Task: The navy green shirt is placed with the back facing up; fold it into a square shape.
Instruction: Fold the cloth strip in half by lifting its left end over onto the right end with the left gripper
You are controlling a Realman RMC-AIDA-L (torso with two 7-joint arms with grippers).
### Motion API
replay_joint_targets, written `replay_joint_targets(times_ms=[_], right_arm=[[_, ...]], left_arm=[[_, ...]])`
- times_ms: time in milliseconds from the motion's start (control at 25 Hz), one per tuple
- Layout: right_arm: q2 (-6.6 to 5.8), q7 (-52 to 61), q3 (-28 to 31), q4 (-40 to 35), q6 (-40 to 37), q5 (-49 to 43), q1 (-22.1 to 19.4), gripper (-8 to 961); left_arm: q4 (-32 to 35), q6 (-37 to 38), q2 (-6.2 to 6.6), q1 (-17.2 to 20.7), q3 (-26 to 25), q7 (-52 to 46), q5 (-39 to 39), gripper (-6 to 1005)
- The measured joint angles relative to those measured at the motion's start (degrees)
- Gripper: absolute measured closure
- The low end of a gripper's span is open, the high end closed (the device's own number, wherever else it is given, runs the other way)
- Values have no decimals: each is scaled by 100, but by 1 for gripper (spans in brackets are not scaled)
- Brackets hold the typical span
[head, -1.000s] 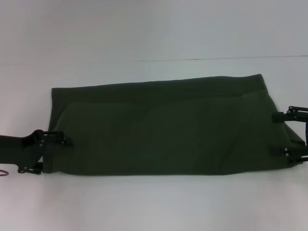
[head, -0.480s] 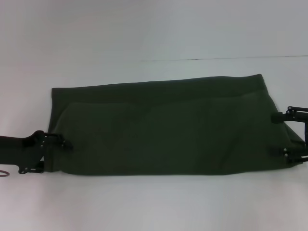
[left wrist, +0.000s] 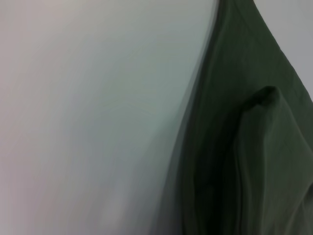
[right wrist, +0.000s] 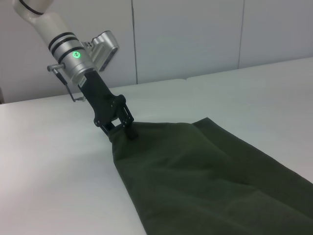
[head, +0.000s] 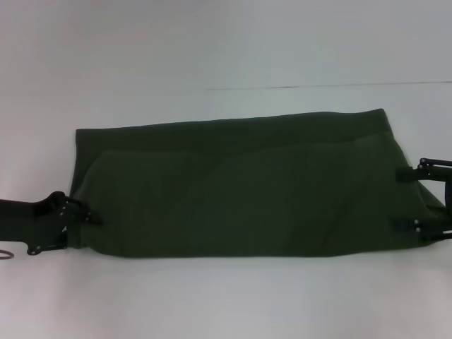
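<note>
Roughly midway through, judging by the shirt [head: 240,191]: already narrowed into one long dark band, spread from 9 o'clock to 3 o'clock across the middle of the table [head: 212,304], plain side up, no lettering showing. Still to do, as far as can be judged: bringing the two ends together across the length, perhaps more than once, to shorten that band into a square, then smoothing the slanted far edge. At 8 o'clock, the left gripper [head: 76,232] closing on the near corner of the band, with the cloth tented up to it in the right wrist view; from the left wrist view, only a raised fold of green cloth against bare table. At 3 o'clock, the right gripper [head: 405,199] with fingers well apart, one toward the far side and one toward the near side of the band's end, straddling that end without pinching it. Compared with a second ago: left gripper still in place, its fingers drawing together at the corner; right gripper edged a touch toward 4 o'clock, spread unchanged; the rest of the cloth, far edge and creases included, where it was.
</note>
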Motion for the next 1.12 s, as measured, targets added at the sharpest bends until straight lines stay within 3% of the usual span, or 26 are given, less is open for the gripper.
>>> replay_joint_targets(times_ms=[520, 720, 920, 1120], right_arm=[[9, 37, -9, -13, 21, 0, 27, 45], [22, 41, -9, -17, 36, 0, 35, 46], [26, 43, -9, -18, 39, 0, 50, 46], [32, 45, -9, -17, 43, 0, 63, 47]], left_arm=[[6, -159, -15, -58, 211, 79, 4, 664], [8, -156, -14, -58, 192, 99, -18, 839], [21, -157, -16, -53, 186, 118, -20, 950], [29, -157, -17, -56, 184, 120, -20, 950]])
